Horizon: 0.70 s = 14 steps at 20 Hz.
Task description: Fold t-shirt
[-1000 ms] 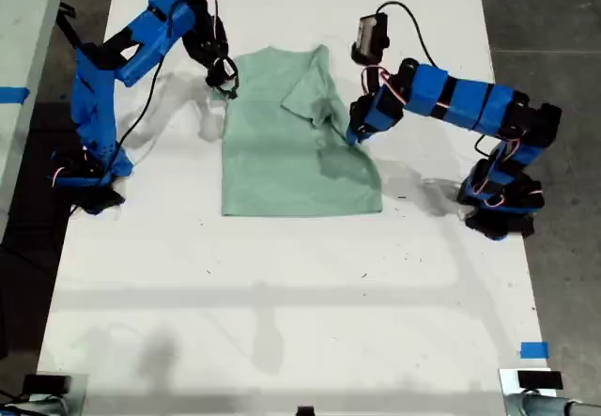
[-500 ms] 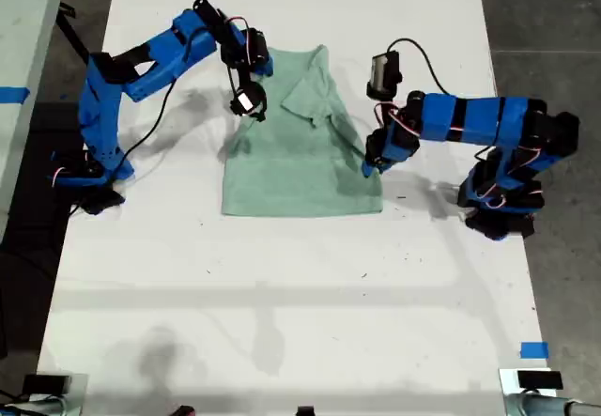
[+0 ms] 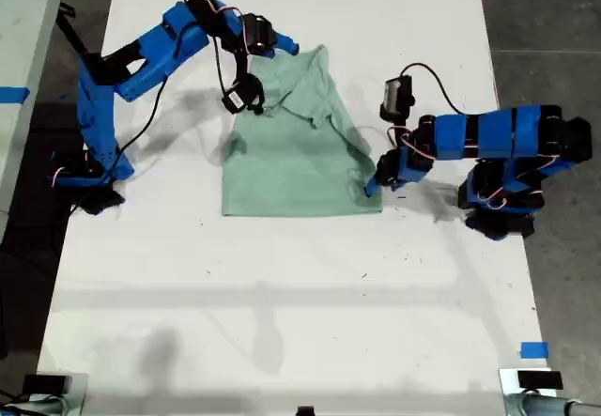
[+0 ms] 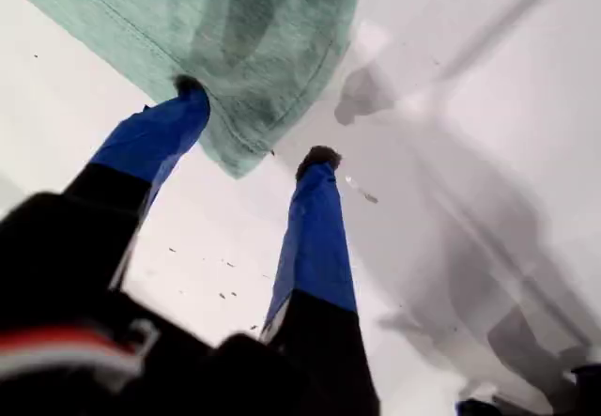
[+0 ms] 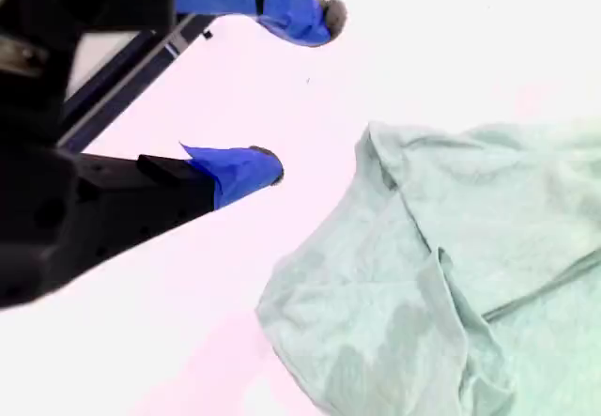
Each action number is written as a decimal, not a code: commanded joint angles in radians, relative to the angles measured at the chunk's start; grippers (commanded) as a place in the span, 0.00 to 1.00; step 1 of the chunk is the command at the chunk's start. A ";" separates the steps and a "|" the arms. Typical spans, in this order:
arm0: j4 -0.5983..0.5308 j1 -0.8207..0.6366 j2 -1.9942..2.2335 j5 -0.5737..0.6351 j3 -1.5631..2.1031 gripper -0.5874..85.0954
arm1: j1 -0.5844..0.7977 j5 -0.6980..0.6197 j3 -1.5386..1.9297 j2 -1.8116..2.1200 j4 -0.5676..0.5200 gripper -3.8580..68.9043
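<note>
In the exterior view, the t-shirt (image 3: 299, 148) lies on the white table (image 3: 282, 285), partly folded: the sleeve on the exterior view's right is turned in over the body, and the hem runs straight across. My first gripper (image 3: 369, 188) is down at the hem corner on the exterior view's right, and I know it by the same corner at its jaws in its own camera. My second gripper (image 3: 246, 100) hangs over the shirt's upper part toward the exterior view's left, beside the collar. From this height I cannot read how wide either pair of jaws stands. Bare table stretches wide below the hem.

The first wrist view shows what the overhead cannot. My first gripper (image 4: 252, 123) is spread open, with the t-shirt (image 4: 235, 31) corner lying between the jaws. One fingertip (image 4: 191, 87) touches the cloth edge and the other rests on bare table just off the corner. Nothing is pinched. Beyond the corner lies open tabletop.

In the second wrist view, my second gripper (image 5: 299, 87) is wide open and holds nothing. The t-shirt (image 5: 441, 285) lies crumpled just beside the nearer fingertip (image 5: 261, 164), apart from it. White table fills the space between and around the jaws.
</note>
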 commanded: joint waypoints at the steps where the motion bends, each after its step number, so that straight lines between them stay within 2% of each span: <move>1: 0.071 0.044 0.164 0.008 -0.005 0.30 | 0.002 -0.014 0.043 0.038 -0.130 0.40; 4: 0.160 0.086 0.265 0.002 0.043 0.30 | 0.008 -0.018 0.123 -0.017 -0.285 0.39; 6: 0.235 0.120 0.324 -0.002 0.058 0.29 | 0.011 -0.032 0.098 -0.057 -0.295 0.36; 7: 0.259 0.137 0.367 -0.008 0.086 0.29 | 0.017 -0.035 0.097 -0.063 -0.305 0.24; 8: 0.267 0.153 0.413 -0.014 0.130 0.29 | 0.021 -0.025 0.089 -0.067 -0.307 0.05; 9: 0.275 0.170 0.459 -0.021 0.167 0.29 | 0.018 -0.017 0.071 -0.067 -0.298 0.04; 12: 0.313 0.215 0.520 -0.037 0.222 0.28 | -0.003 0.002 -0.135 -0.057 -0.101 0.04; 14: 0.290 0.239 0.543 -0.049 0.275 0.28 | -0.026 -0.017 -0.302 -0.072 -0.072 0.04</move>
